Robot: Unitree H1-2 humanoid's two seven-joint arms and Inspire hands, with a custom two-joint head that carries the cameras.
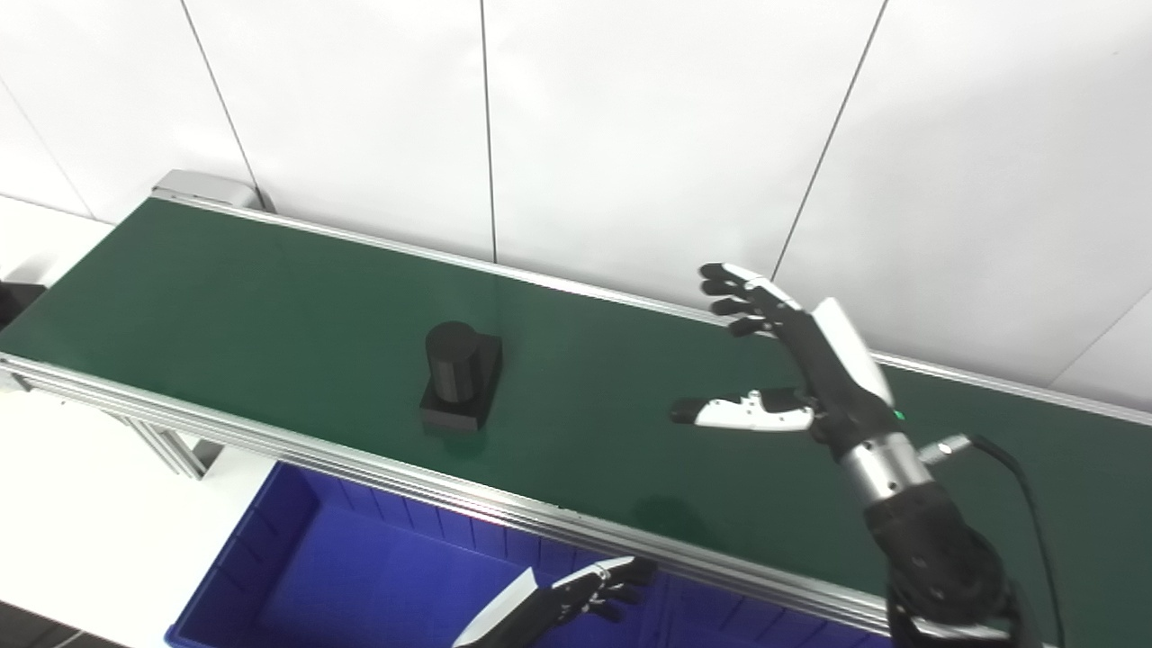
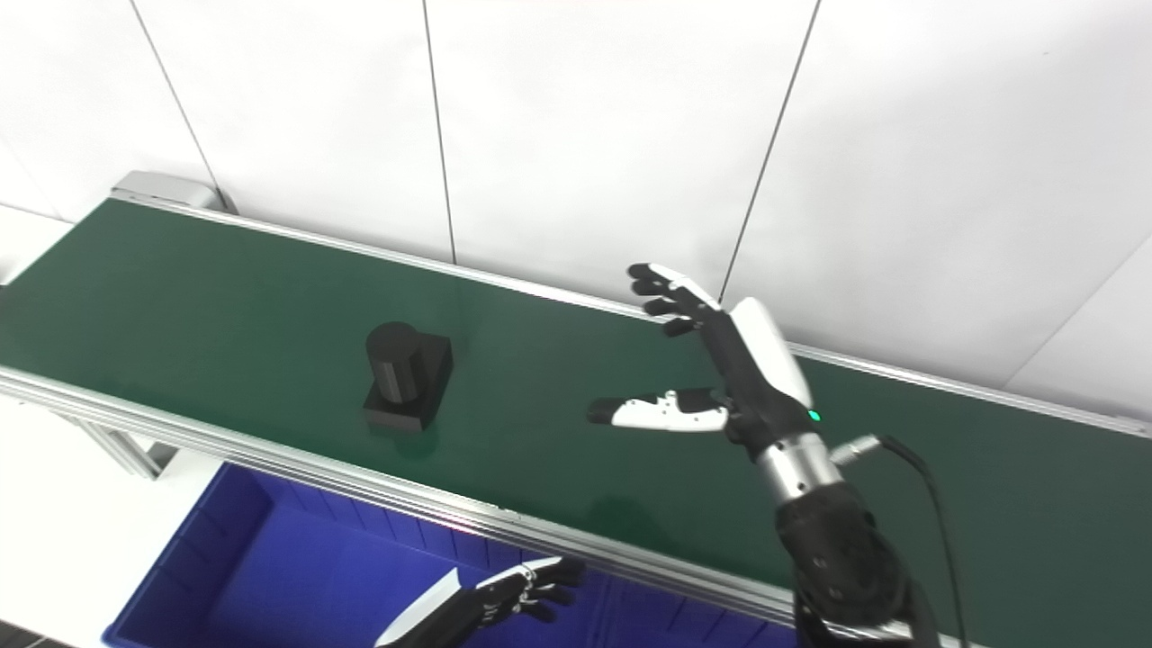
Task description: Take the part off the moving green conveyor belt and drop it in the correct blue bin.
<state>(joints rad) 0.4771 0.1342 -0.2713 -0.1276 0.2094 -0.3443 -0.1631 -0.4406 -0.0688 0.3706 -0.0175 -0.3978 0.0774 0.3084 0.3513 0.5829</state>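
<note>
A black part (image 1: 461, 375), a short cylinder on a square base, stands upright on the green conveyor belt (image 1: 270, 306), left of the belt's middle; it also shows in the right eye view (image 2: 407, 374). My right hand (image 1: 792, 360) is open above the belt, to the right of the part and well apart from it, thumb pointing toward it. My left hand (image 1: 576, 598) is low at the bottom edge, over the blue bin (image 1: 297, 558), fingers loosely curled and holding nothing.
The belt's aluminium front rail (image 1: 378, 472) runs between the belt and the bin. A white wall (image 1: 630, 117) stands right behind the belt. A black cable (image 1: 1017, 486) hangs from my right wrist. A white table surface (image 1: 81, 504) lies at left.
</note>
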